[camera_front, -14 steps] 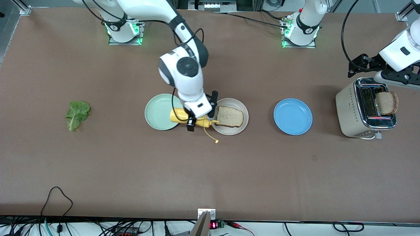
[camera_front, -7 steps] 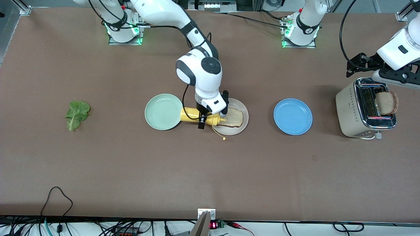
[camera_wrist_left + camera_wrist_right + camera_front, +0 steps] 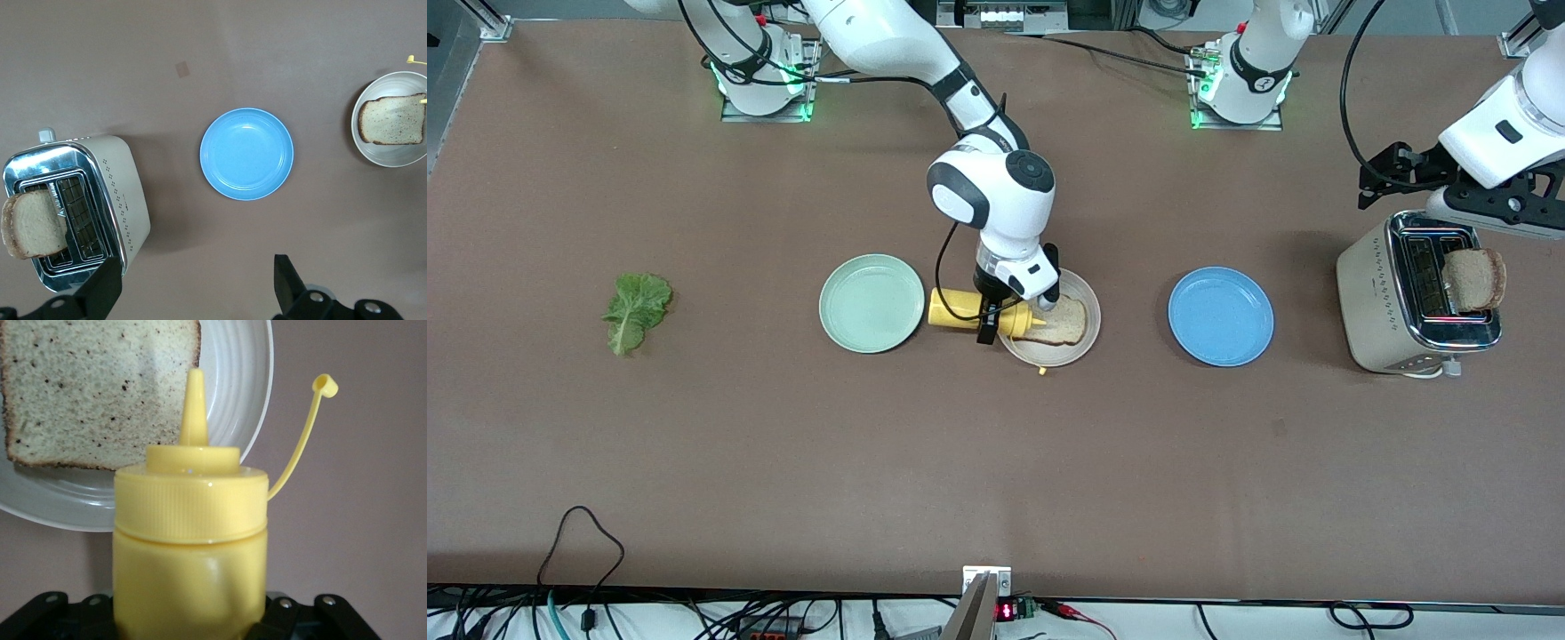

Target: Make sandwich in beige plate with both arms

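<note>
No text, label, brand or number can be read on anything here

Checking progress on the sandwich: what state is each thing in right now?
Right gripper: shut on the mustard bottle, cap off, nozzle over the bread slice.
Bread slice: flat in the beige plate, bare.
Left gripper: open, above the toaster.
Toaster: second slice sticking up from a slot.
Lettuce leaf: on the table.
Green plate, blue plate: empty.

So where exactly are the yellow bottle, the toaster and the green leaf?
yellow bottle (image 3: 190, 520), right wrist view, on its ribbed cap.
toaster (image 3: 1378, 298), front view, on its cream side wall.
green leaf (image 3: 636, 307), front view, on the leaf's middle.
</note>
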Available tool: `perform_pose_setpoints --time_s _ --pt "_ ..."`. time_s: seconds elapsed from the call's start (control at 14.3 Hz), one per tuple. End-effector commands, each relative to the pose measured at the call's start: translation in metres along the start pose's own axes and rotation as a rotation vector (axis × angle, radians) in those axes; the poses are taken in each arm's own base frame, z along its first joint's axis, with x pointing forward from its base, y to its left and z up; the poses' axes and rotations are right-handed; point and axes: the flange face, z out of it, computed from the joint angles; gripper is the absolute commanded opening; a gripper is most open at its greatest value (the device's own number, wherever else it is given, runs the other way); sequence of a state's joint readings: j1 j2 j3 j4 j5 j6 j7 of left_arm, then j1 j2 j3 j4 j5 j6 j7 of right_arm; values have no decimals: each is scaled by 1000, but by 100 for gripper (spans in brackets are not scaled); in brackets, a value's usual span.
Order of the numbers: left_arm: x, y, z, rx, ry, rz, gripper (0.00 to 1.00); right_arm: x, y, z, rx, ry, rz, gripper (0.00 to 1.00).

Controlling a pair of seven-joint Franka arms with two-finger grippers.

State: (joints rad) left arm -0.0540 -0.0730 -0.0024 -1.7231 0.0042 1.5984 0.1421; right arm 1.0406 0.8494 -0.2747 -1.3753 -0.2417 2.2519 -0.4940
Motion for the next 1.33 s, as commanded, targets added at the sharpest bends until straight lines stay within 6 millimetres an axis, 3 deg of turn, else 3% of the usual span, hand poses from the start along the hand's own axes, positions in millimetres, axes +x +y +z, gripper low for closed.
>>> perform_pose_setpoints --time_s 0.0,0.28,0.42,0.63,0.98,1.26 --pt "2 2 -5 5 -4 -7 100 3 5 -8 -29 -11 34 42" --pt "3 2 -6 5 -3 -7 100 -21 42 -25 -10 25 112 42" --pt "3 2 -8 6 2 -7 100 -48 77 -51 15 78 183 42" --pt "3 2 -7 5 -1 -7 100 -83 111 -85 69 123 247 42" --pt "4 1 -5 5 -4 -7 100 -168 168 -117 204 282 280 42" --pt "4 1 -6 5 -3 -8 100 -238 193 -132 290 435 285 42"
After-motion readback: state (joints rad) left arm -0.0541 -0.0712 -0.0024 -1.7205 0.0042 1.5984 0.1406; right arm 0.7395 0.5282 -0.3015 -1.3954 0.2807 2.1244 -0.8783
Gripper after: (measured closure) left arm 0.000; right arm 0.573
